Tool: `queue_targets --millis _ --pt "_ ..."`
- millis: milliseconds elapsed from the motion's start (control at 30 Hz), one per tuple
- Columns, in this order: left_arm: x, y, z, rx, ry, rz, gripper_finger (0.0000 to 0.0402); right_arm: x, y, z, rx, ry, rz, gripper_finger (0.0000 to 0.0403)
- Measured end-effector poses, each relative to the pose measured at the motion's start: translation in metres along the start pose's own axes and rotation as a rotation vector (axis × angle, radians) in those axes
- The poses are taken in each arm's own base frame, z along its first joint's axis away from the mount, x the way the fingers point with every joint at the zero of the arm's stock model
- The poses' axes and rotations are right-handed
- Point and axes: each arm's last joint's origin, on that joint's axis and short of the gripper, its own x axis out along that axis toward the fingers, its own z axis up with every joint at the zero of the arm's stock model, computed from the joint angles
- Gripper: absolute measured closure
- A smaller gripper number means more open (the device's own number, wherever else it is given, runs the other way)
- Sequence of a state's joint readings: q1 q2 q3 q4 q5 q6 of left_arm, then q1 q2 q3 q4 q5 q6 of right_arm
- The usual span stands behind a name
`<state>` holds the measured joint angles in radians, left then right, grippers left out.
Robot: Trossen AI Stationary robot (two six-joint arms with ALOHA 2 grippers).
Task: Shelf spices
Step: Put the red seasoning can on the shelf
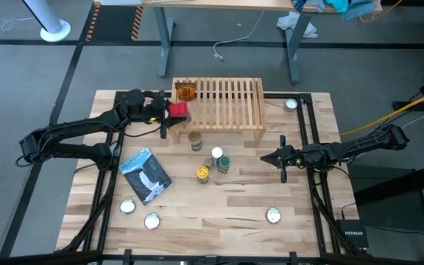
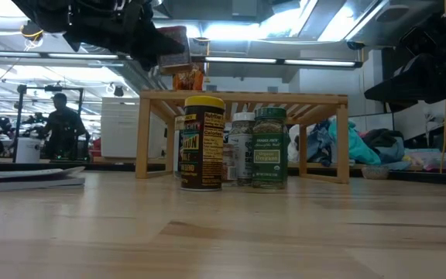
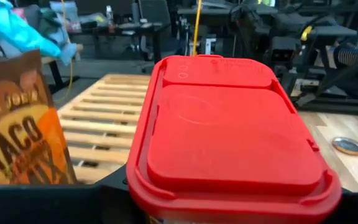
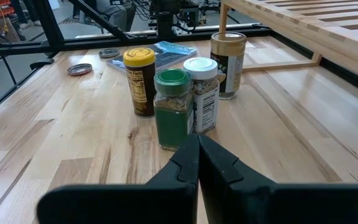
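My left gripper (image 1: pixel 169 110) is shut on a red tin (image 3: pixel 229 124) at the left end of the light-wood shelf (image 1: pixel 227 103). In the low view the tin (image 2: pixel 173 43) is higher than the shelf top. An orange packet (image 1: pixel 186 93) stands on the shelf's far left corner. Jars with tan (image 1: pixel 195 140), white (image 1: pixel 217 153), green (image 1: pixel 224 164) and yellow (image 1: pixel 202 173) lids stand on the table in front of the shelf. My right gripper (image 4: pixel 197 149) waits shut at the table's right, pointing at the jars. My left gripper holds the red tin by its body below the lid (image 2: pixel 175 48), between the two fingers. The fingers come about level from the table's left side. The tin is lifted clear, lid (image 3: pixel 229 93) up. In the wrist view the lid hides the place of contact.
A blue-and-white pouch (image 1: pixel 146 174) lies at the near left. Flat silver discs lie at the near left (image 1: pixel 127 207), near the front (image 1: pixel 273 215) and right of the shelf (image 1: pixel 291 104). Black frame rails (image 1: pixel 308 132) run along the table's sides.
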<state>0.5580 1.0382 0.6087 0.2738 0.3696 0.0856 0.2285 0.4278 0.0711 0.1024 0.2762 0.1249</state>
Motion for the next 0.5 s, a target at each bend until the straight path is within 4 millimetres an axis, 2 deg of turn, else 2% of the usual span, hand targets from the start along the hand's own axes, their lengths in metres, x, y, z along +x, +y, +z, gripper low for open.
queue_targets --millis 500 --pt "0.018 0.005 -0.025 0.002 0.14 -0.023 0.0229 0.0 0.0 0.0 0.0 0.0 0.0 0.0395"
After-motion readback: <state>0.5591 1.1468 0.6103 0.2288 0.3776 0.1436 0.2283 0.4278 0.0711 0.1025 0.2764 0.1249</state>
